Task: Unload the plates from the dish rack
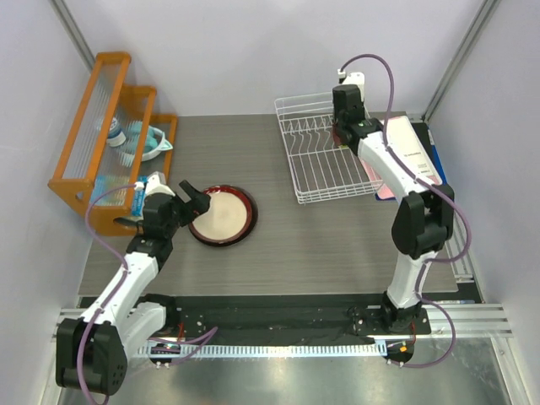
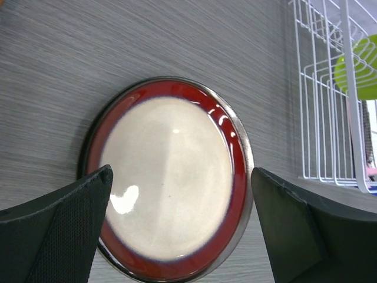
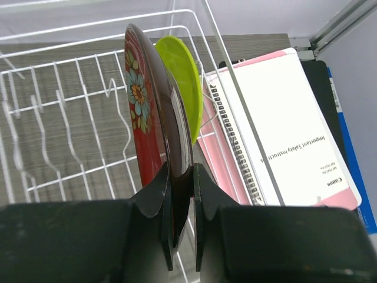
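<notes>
The small dark red plate is held upright above the prongs of the dish rack, and its rim is pinched by the closed right gripper. The lime green plate is slotted just beside it. Only a narrow glazed edge is held, so the plate could slip or swing if lifted fast. If a prong is caught, the neighbour could be knocked or the light rack dragged. The left gripper is held open over the red-rimmed cream plate, which lies flat on the tabletop.
</notes>
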